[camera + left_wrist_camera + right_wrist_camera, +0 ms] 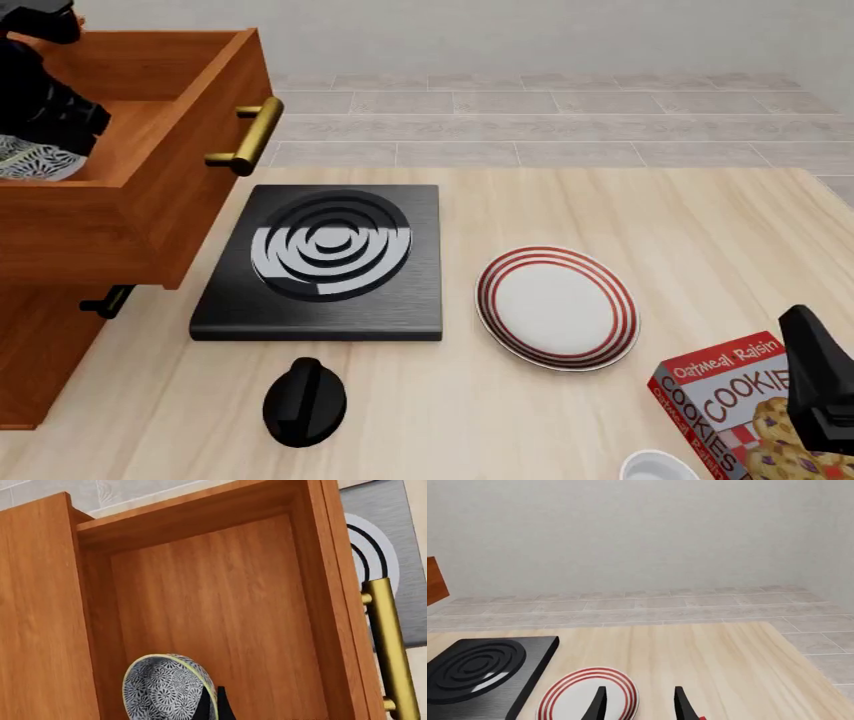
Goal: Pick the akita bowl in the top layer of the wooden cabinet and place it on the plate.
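Resting at the lower edge of the left wrist view, the akita bowl (167,689) is seen tilted, its rim between the dark fingertips of the left gripper (215,706), which appears to be pinching it. In the front view it shows at the far left, inside the pulled-out top layer (200,150) of the wooden cabinet (54,330). Opening is thus judged done and grasping underway; lifting and carrying remain. The plate (497,275) lies bare at centre-right, beside the black stove (400,215). The right gripper (638,702) is held spread, empty, near the cookie box (727,395).
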Controlling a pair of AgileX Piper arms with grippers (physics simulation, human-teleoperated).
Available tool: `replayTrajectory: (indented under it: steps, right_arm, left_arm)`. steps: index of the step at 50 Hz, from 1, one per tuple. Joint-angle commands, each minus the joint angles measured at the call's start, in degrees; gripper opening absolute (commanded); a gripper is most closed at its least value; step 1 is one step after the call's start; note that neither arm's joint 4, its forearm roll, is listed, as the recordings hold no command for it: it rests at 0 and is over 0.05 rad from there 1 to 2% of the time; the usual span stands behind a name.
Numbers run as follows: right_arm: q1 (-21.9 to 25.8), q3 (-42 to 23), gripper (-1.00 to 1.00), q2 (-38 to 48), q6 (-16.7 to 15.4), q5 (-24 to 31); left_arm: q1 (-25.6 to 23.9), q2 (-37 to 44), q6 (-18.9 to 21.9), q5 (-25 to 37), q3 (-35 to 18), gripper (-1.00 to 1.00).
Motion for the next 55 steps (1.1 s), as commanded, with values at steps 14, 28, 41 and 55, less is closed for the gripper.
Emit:
replayTrajectory:
  steps: [14, 28, 41, 55]
  right_arm:
    - [-0.1, 0.0, 1.0, 0.0, 0.0, -0.2]
    - [-0.2, 0.0, 1.0, 0.0, -0.1, -0.3]
    - [-0.1, -0.1, 1.0, 0.0, -0.3, -0.3]
    - [0.0, -0.1, 1.0, 0.0, -0.4, -0.3]
  left_arm:
    - [-3.8, -0.4, -1.4, 3.1, -6.0, -1.0]
    - [-7.0, -1.4, -2.7, 4.9, -10.3, -1.0]
    - [-9.8, -2.6, -3.8, 5.1, -12.8, -1.0]
    - [-12.4, -2.6, -4.6, 5.4, -16.3, -1.0]
